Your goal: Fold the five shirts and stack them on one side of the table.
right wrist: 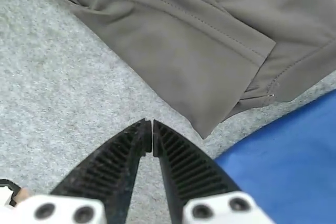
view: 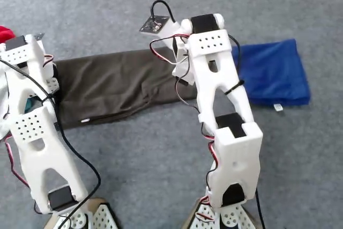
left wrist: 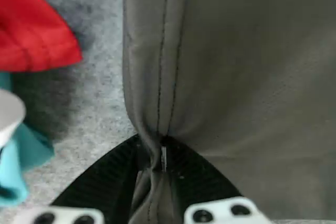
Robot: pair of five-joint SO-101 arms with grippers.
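low on the table (view: 161, 175), left gripper (left wrist: 161, 148) seemingly pinches the brown shirt (left wrist: 241, 72).

Table (view: 161, 154): surface covered in a grey, felt-like cloth. Brown shirt (view: 112, 87): lies near the middle as a long band folded lengthwise, with creases along one long edge. Blue shirt (view: 273, 73): folded into a neat rectangle and lying flat just beside one end of the brown shirt. Red cloth (view: 4, 33): lies off the brown shirt's opposite end, with bare grey surface between them. Teal cloth (left wrist: 21, 150): lies next to the red cloth, likewise apart from the brown shirt.
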